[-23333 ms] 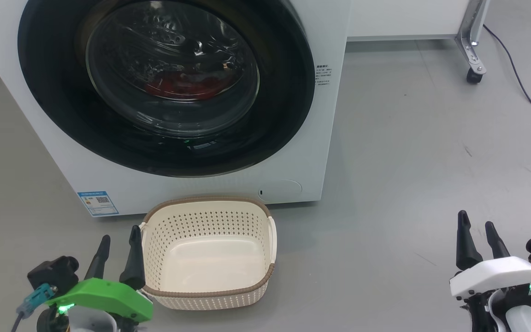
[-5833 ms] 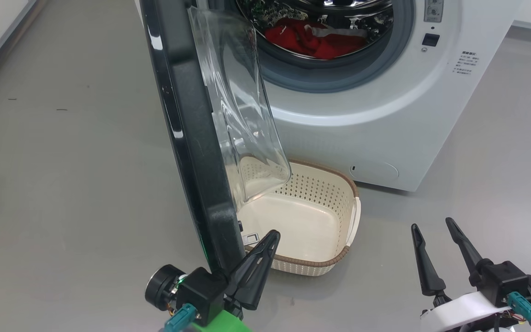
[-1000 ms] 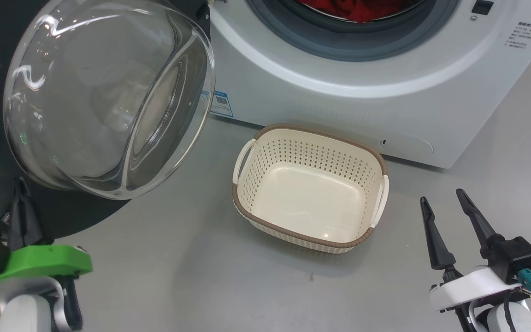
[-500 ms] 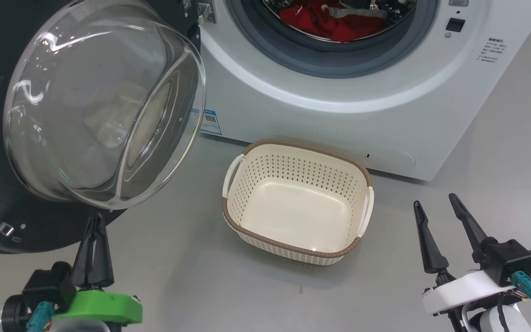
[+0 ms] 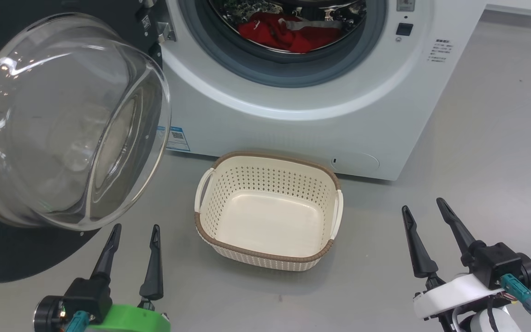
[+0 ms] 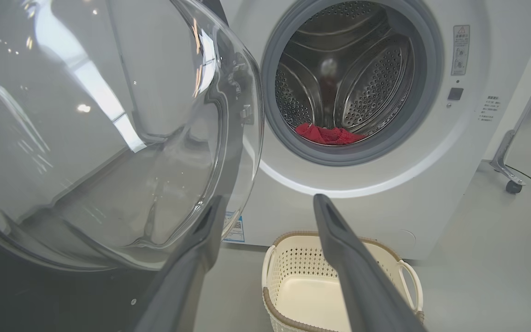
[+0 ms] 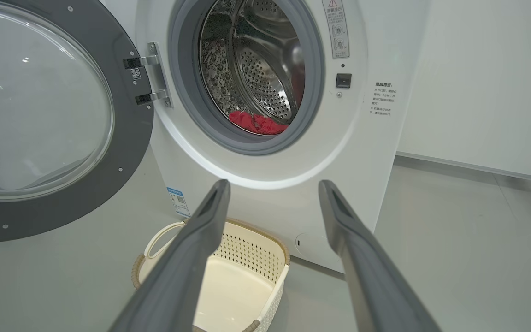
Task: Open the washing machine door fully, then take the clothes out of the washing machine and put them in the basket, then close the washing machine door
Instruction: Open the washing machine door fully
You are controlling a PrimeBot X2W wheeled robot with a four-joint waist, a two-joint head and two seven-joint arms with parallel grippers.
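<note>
large round black-rimmed glass-bowled washing machine door [image 5: 62, 124] standing wide open at left | bright red jersey clothes [image 5: 288, 34] in drum of white boxy washing machine [image 5: 293, 124] | cream perforated plastic basket [image 5: 270, 156] on grey floor [image 5: 477, 138] just before machine | left gripper [image 5: 135, 228] below door; jaws wide apart; holding nothing | right gripper [image 5: 422, 205] right of basket; jaws wide apart; holding nothing

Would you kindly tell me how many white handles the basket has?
2. The basket has a left handle on the side nearer the washing machine door, and a right handle on the opposite side, nearer the right gripper. None seems hidden.
</note>
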